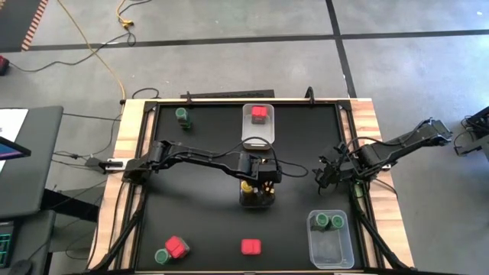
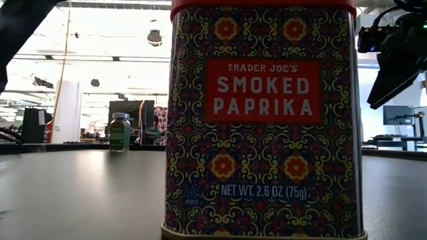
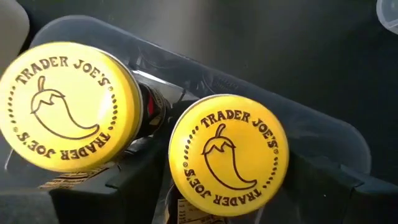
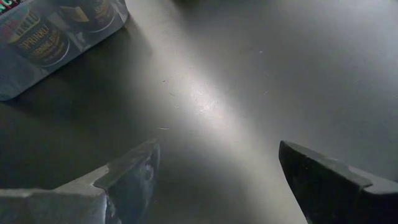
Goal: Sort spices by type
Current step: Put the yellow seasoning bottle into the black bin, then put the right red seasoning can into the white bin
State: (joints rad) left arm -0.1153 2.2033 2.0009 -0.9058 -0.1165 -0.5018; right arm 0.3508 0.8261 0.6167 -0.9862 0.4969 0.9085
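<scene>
My left gripper [image 1: 260,182] hangs over a clear bin [image 1: 246,200] at the table's middle, pointing steeply down. Two round yellow-lidded jars [image 3: 65,106] [image 3: 228,155] stand upright in that bin. My left gripper [image 3: 227,199] is open, with one dark finger [image 3: 124,186] on each side of the second jar and a narrow gap to it. My right gripper [image 1: 328,172] [image 4: 217,180] stays open over bare table at the right. Loose spices stand on the table: a green-lidded jar [image 1: 183,116] far left, a red tin [image 1: 177,247] beside a green jar [image 1: 162,257] near left, and a red tin [image 1: 250,247] near the middle.
A clear bin [image 1: 257,137] at the far middle holds a red tin [image 1: 260,114]. Another clear bin [image 1: 330,248] near right holds two green-lidded jars [image 1: 329,221]. In the low view the smoked paprika tin [image 2: 263,120] fills the foreground. Wooden rails edge the black table.
</scene>
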